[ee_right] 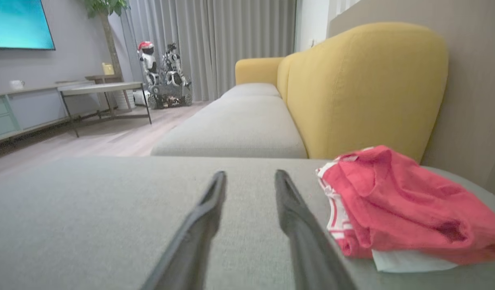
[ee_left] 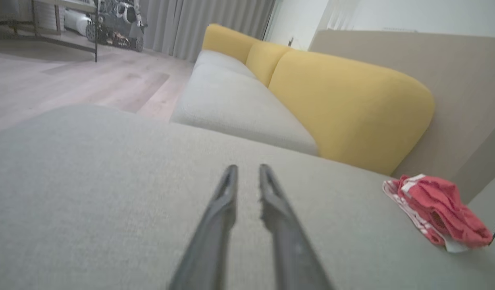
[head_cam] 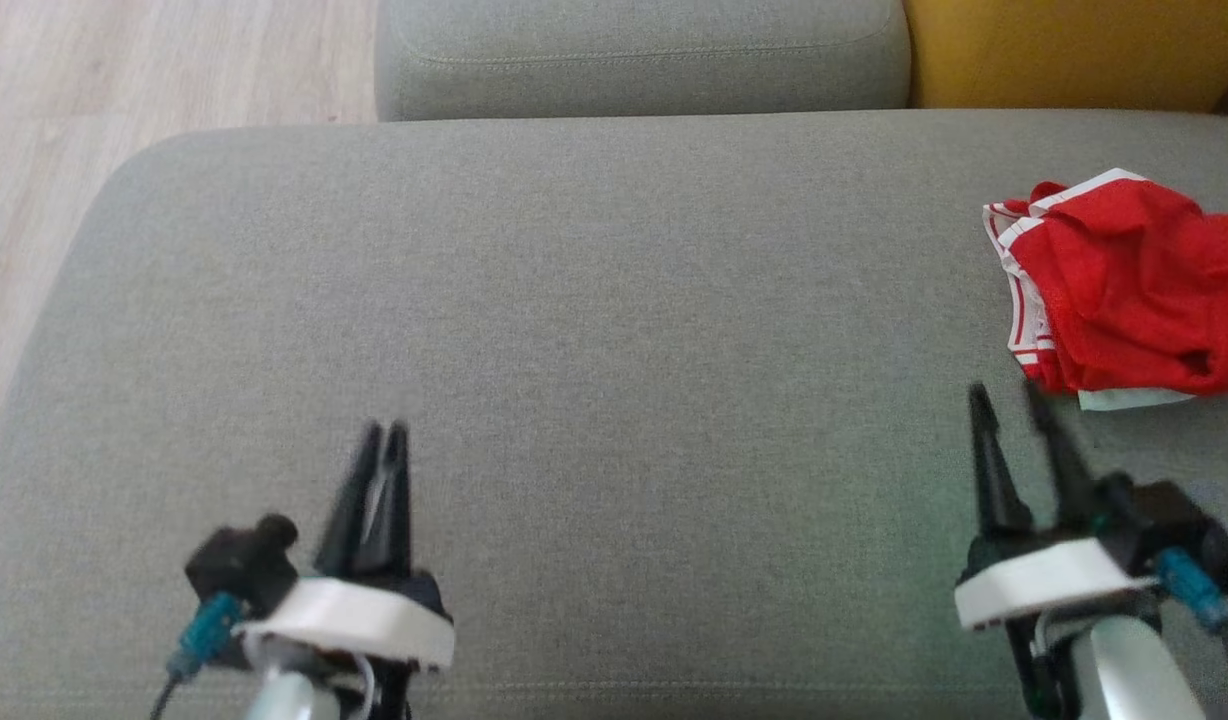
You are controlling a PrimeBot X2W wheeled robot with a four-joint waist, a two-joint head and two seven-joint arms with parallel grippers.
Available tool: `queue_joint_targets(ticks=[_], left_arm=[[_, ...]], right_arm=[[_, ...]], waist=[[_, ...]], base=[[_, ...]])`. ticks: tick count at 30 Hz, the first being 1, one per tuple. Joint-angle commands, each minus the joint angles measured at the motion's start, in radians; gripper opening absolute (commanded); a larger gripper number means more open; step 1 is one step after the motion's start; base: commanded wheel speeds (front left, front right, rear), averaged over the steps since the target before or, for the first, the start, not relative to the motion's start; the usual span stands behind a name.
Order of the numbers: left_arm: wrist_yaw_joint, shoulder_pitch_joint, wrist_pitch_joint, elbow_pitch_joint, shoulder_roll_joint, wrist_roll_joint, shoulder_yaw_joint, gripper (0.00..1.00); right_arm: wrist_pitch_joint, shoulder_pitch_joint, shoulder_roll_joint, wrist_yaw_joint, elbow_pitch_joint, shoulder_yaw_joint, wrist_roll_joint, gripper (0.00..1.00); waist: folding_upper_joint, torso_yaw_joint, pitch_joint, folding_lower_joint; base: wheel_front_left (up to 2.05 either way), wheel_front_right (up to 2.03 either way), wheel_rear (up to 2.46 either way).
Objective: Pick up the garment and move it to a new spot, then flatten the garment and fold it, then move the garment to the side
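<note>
Grey woven fabric covers the broad seat cushion (head_cam: pixel 614 330), and everything else is placed from it. Off the cushion's far left corner lies pale wooden floor (head_cam: pixel 124 90).

Over the cushion's near left part is the left claw (head_cam: pixel 385 430). Its two dark fingers stand only a narrow slit apart, with nothing between them. In the left wrist view the left claw (ee_left: pixel 248 167) shows the same slim gap above bare fabric. I cannot tell whether the tips touch the cushion.

Beyond the cushion's far edge sits a second grey cushion (head_cam: pixel 634 50), and to the right of that a yellow backrest (head_cam: pixel 1074 50).

Over the cushion's near right part is the right claw (head_cam: pixel 1004 390). Its fingers are parted more widely than the left pair and hold nothing. In the right wrist view the right claw (ee_right: pixel 250 174) frames plain grey cloth.

The garment (head_cam: pixel 1134 290) is red with white striped trim. It lies folded in a loose, wrinkled bundle on the cushion's right end, just beside the right claw's tips and well apart from the left claw. A white scrap (head_cam: pixel 1134 400) pokes out from under its near edge.
</note>
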Motion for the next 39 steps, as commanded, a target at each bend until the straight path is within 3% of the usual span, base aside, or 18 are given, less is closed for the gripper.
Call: queue_joint_targets(ticks=[1,39], left_arm=[[0.000,0.008,0.000,0.013,0.000,-0.001,-0.002,0.00],[-0.043,-0.018,0.087,0.054,0.019,-0.377,0.075,0.00]], right_arm=[[0.000,0.005,0.000,0.000,0.013,0.000,0.001,0.00],[0.105,-0.004,0.005,0.002,0.017,-0.036,0.448,0.00]], waist=[[-0.0001,0.000,0.000,0.0001],[-0.0001,-0.011,-0.005,0.0001]], base=[[0.00,0.00,0.00],[0.00,0.00,0.00]])
